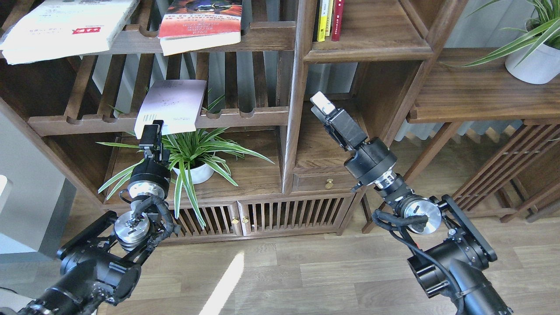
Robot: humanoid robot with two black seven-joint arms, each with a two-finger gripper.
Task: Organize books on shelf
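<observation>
A thin pale lilac book (173, 105) lies tilted on the lower slatted rack, its bottom edge hanging over the front rail. My left gripper (151, 130) is at the book's lower left corner, overlapping its edge; its fingers are too dark to tell apart. A large white book (65, 26) and a red-orange book (201, 22) rest on the upper rack. Slim yellow and red books (329, 19) stand upright at the left of the solid-plank shelf (372, 48). My right gripper (321, 103) hovers in the compartment below that shelf, holding nothing that I can see.
A potted spider plant (192, 162) stands right beside my left gripper, under the rack. A small drawer (326, 181) and slatted cabinet doors (267, 214) lie below. At the right, a second potted plant (531, 61) sits on a low side table (477, 94).
</observation>
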